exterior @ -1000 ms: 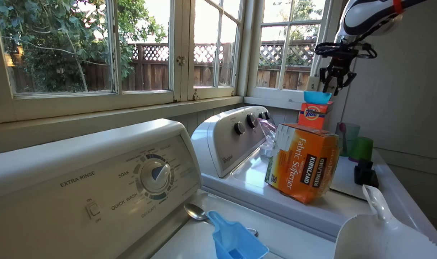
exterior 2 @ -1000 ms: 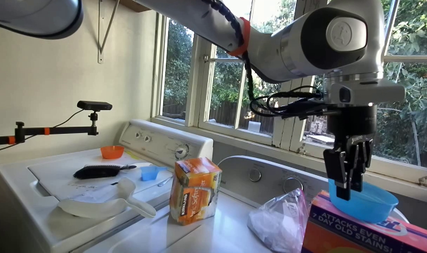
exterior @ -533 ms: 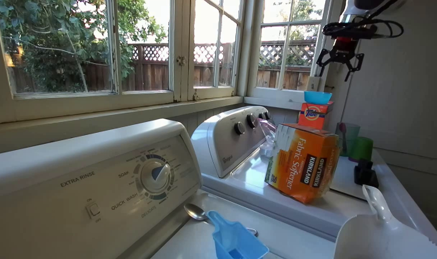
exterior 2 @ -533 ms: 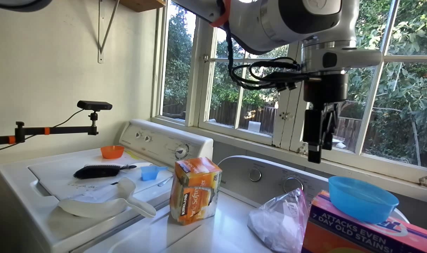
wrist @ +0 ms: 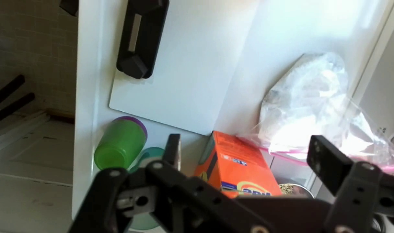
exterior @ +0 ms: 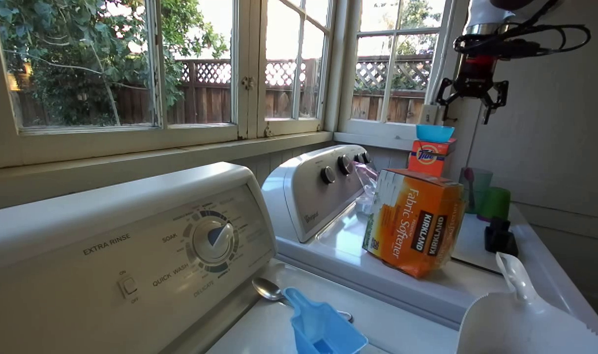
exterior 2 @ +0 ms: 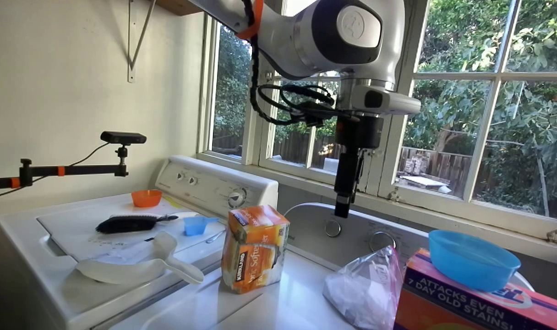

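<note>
Claw [exterior: 465, 119] hangs above the laundry machines, blue bowl [exterior 2: 473, 261] perched on a Tide box [exterior 2: 448, 302]

From where I stand, the claw points straight down, its two fingers set wide apart. The blue bowl sits on top of the orange Tide box, lower than the claw and apart from it; in an exterior view bowl and box are at the right.

Just beside the box, to its left in that view, slumps a clear zip bag [exterior 2: 358, 293] with a pink edge and something whitish inside. Farther left stands a Kirkland fabric softener box [exterior 2: 255, 250]. All of these are on the Whirlpool machine [exterior: 311, 196].

In the wrist view, a green cup [wrist: 122, 142] with a purple rim stands upside down at the left, a teal cup [wrist: 153, 152] just beside it, partly hidden. A black object [wrist: 153, 42] rests on a flat white panel [wrist: 190, 81]; I can't tell what it is.

The neighbouring white machine [exterior 2: 77, 224] holds an orange bowl [exterior 2: 146, 198], a black brush [exterior 2: 127, 223] and a white dustpan [exterior 2: 122, 271]. A light-blue scoop [exterior: 323, 322] lies there too, near in an exterior view, partly covering a metal spoon [exterior: 268, 289].
</note>
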`<state>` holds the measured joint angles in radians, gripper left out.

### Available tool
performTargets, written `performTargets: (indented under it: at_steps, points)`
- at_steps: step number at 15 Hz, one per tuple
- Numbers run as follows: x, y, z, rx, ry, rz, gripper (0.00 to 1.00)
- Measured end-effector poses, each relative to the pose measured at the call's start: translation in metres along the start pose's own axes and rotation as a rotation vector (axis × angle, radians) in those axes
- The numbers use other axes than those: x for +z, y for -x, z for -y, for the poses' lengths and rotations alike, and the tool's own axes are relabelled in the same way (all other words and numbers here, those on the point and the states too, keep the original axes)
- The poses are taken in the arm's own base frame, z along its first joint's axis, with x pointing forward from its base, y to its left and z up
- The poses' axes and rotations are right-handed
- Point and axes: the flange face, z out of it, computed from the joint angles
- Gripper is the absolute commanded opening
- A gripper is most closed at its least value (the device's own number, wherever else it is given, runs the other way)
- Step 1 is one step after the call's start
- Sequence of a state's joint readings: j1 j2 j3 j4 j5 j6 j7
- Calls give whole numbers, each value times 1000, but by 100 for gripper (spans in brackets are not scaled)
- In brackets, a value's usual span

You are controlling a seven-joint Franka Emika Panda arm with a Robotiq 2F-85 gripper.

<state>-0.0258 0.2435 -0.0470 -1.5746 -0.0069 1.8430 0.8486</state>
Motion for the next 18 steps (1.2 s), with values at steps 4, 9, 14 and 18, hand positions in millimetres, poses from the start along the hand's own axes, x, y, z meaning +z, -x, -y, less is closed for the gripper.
performTargets:
  at_steps: [4, 9, 14, 18]
  points:
    - [-2, 3, -3, -24, 0, 0, 100]
    - [23, 96, 56, -296, 22, 49, 100]
    - [56, 248, 105, -594, 50, 99, 100]
    - [70, 319, 111, -730, 72, 117, 100]
